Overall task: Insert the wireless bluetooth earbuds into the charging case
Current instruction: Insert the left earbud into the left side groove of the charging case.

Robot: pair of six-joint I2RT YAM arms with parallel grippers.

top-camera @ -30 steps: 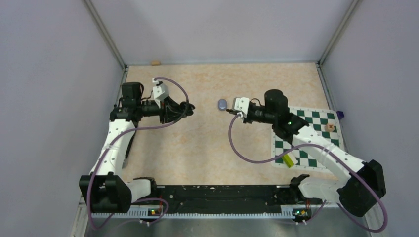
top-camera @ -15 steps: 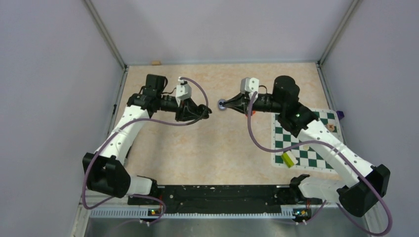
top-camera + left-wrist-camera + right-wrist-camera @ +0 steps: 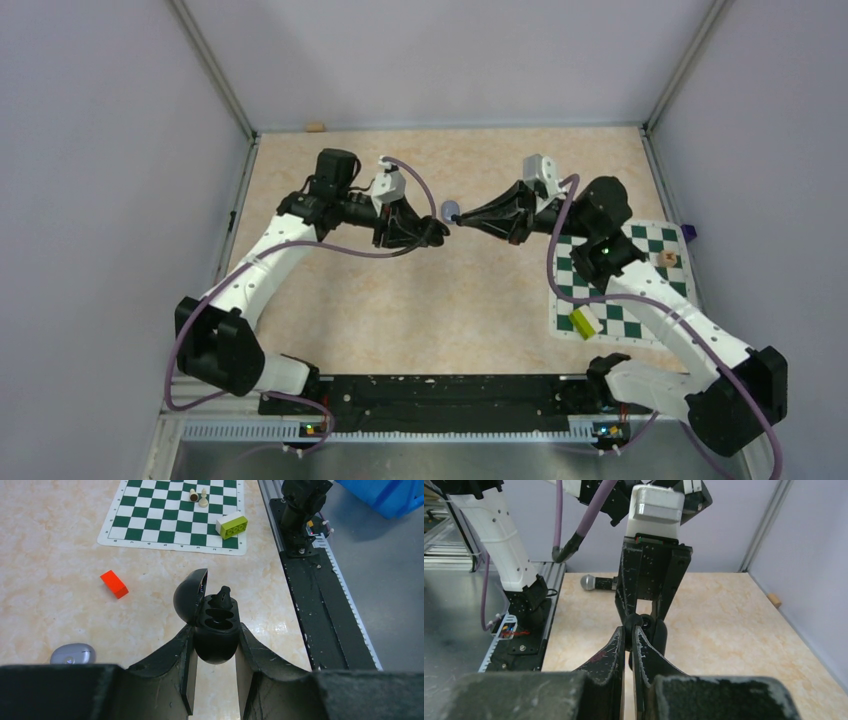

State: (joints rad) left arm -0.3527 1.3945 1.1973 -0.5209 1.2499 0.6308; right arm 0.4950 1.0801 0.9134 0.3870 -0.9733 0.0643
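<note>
Centrally in the left wrist view, the left gripper (image 3: 215,630) clamps the black charging case (image 3: 215,642) between both fingers, lid swung open to the left. One black earbud (image 3: 223,596) stands upright in the far slot, just beyond the fingertips. The right gripper (image 3: 629,630) points at the case with fingers drawn to a narrow slit; they pinch the other earbud.

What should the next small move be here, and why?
Probably bring the earbud in the right hand to the case's empty socket and press it home. The left hand holds the open case; one earbud stands tilted and proud of the case, while the socket beside it looks empty.
</note>
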